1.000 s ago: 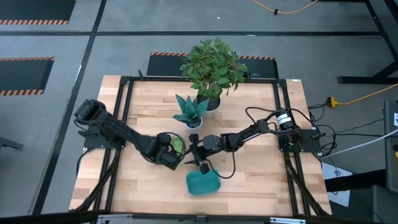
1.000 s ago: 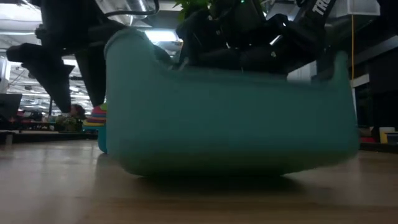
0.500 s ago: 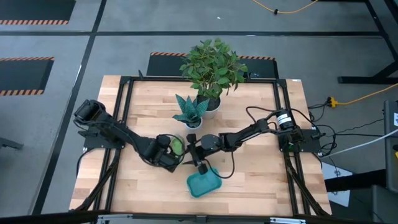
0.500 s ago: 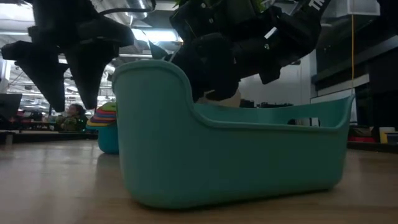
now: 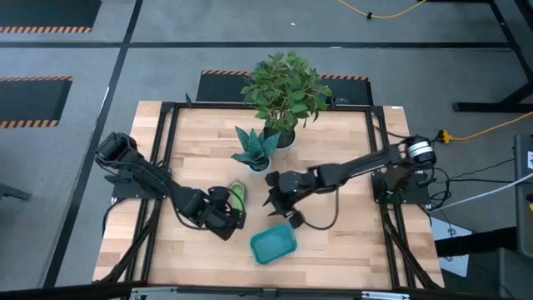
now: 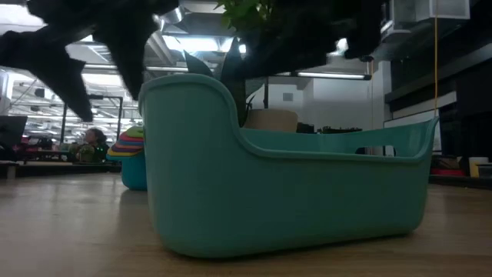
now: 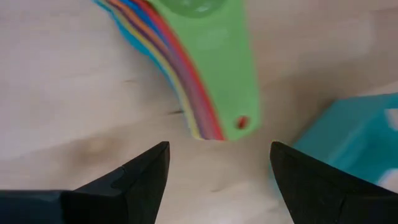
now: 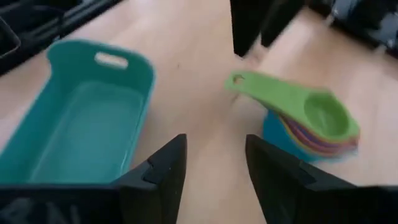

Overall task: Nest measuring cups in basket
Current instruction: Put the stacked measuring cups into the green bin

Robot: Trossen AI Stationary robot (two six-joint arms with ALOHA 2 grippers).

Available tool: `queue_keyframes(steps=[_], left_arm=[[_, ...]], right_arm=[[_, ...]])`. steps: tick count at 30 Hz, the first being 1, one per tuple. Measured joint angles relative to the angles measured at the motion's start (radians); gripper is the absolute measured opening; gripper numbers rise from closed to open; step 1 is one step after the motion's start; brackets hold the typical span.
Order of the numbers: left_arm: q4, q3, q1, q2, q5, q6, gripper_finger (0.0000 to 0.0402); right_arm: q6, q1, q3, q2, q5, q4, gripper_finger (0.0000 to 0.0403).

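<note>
R pincer (image 5: 277,202) lifted off basket (image 5: 273,244), spread, empty. L pincer (image 5: 237,215) spread by nested cups (image 5: 236,196). Basket's free; cups still outside.

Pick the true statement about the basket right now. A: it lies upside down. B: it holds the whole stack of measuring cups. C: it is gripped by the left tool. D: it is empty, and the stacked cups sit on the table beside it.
D: the right wrist view shows the teal basket bare inside, with the stacked measuring cups on the wood apart from it.
</note>
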Motion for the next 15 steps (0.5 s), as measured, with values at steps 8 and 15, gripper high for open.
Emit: queue_keyframes(steps=[8, 15], left_arm=[[0.164, 0.0, 0.04, 0.0, -0.078, 0.004, 0.0271], [0.227, 0.0, 0.059, 0.0, -0.179, -0.013, 0.0271]], right_arm=[[-0.003, -0.001, -0.001, -0.145, 0.164, -0.323, 0.0169], [-0.003, -0.001, -0.001, -0.185, 0.187, -0.37, 0.0169]])
